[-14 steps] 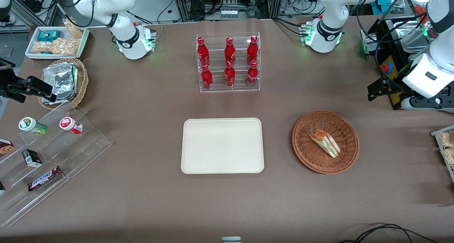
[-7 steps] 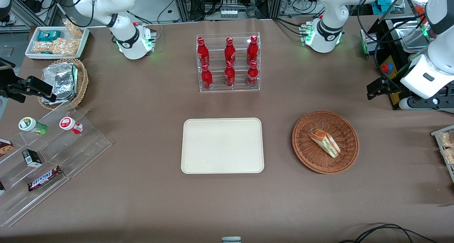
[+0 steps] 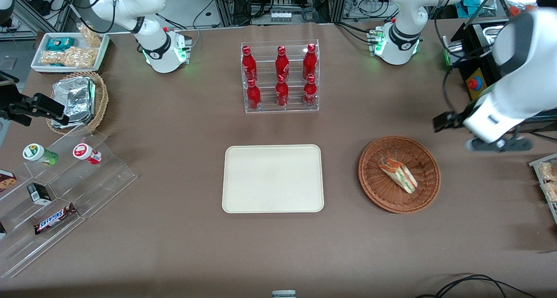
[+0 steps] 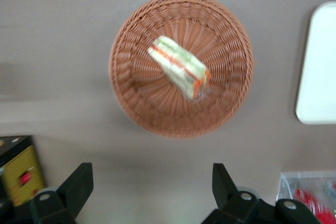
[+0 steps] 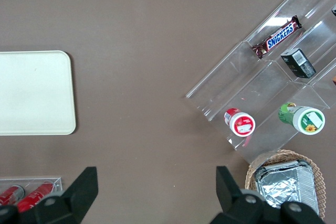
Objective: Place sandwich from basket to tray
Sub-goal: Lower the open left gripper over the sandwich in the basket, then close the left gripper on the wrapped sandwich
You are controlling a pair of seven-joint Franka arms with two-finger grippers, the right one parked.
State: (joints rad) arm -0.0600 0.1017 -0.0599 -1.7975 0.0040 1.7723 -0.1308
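The sandwich (image 3: pixel 398 175), a pale wedge with green, red and orange layers, lies in the reddish-brown wicker basket (image 3: pixel 370 159). The wrist view looks down on the sandwich (image 4: pixel 178 66) in the basket (image 4: pixel 131 98). My gripper (image 3: pixel 444 122) hangs above the table just outside the basket's rim, farther from the front camera than the basket. It is open (image 4: pixel 151 174), its fingers wide apart with only bare table between them. The cream tray (image 3: pixel 273 178) lies flat beside the basket, toward the parked arm's end, with nothing on it; its edge (image 4: pixel 317 66) also shows.
A clear rack of red bottles (image 3: pixel 280 76) stands farther back than the tray. A black box with a red button (image 3: pixel 476 82) sits close to my arm. A snack tray (image 3: pixel 546 180) lies at the working arm's table edge. Acrylic steps (image 3: pixel 65 180) and a foil basket (image 3: pixel 78 100) are at the parked arm's end.
My arm has come down some way toward the table, with hardly any move sideways. The sandwich, basket and tray have not moved.
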